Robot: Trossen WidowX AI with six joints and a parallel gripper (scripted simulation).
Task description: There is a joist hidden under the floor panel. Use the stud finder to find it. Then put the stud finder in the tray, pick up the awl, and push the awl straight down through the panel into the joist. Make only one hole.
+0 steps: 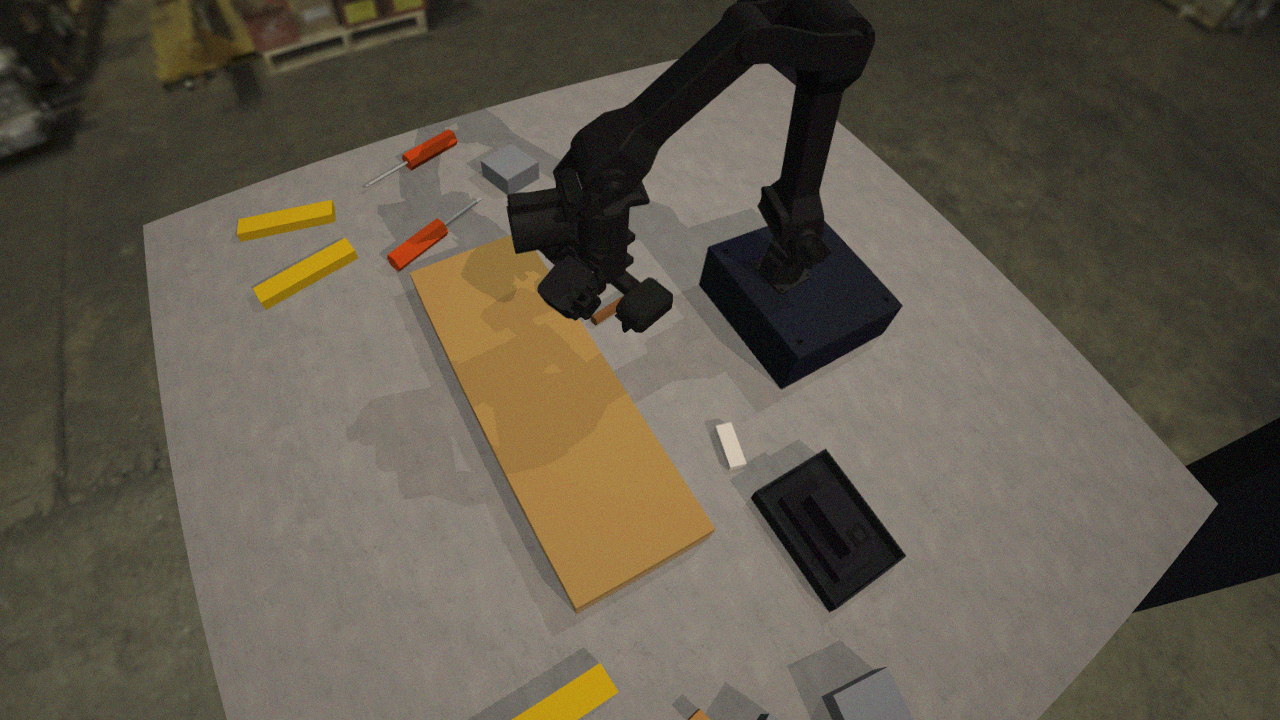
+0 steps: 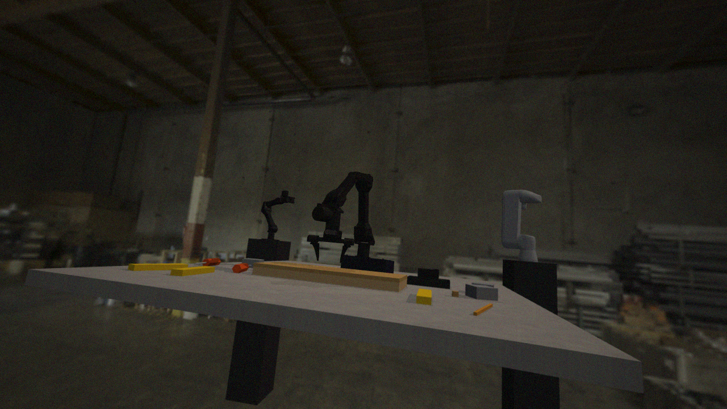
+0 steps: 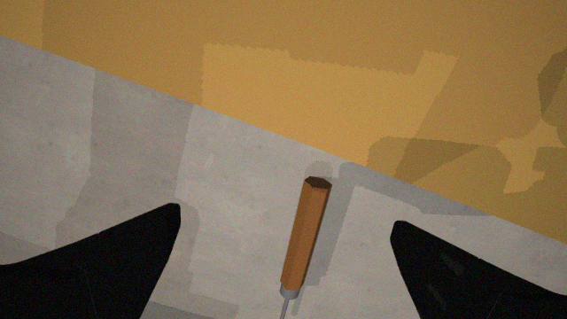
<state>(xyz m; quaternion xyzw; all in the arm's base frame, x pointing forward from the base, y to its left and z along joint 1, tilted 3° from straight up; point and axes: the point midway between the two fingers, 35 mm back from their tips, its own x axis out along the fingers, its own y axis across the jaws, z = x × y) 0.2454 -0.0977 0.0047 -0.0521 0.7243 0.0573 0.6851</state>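
The awl (image 1: pixel 605 311) (image 3: pixel 306 235) lies on the table beside the floor panel (image 1: pixel 626 483) (image 2: pixel 330 274) (image 3: pixel 310 102), its brown handle end near the panel's edge. My gripper (image 1: pixel 608 320) (image 2: pixel 330 259) (image 3: pixel 289 223) is open and empty above the awl, with the handle between the fingers in the wrist view but lower down. The dark stud finder (image 1: pixel 827 525) (image 2: pixel 427 273) lies in the black tray (image 1: pixel 792 552) (image 2: pixel 414 280). The joist is hidden. No hole shows in the visible part of the panel.
A white block (image 1: pixel 731 445) lies between panel and tray. Two red-handled screwdrivers (image 1: pixel 431 148) (image 1: pixel 418 244), two yellow bars (image 1: pixel 286 220) (image 1: pixel 306 273) and a grey block (image 1: pixel 510 168) lie beyond the panel's far end. Another yellow bar (image 2: pixel 423 296) and grey block (image 2: pixel 481 292) lie past its near end.
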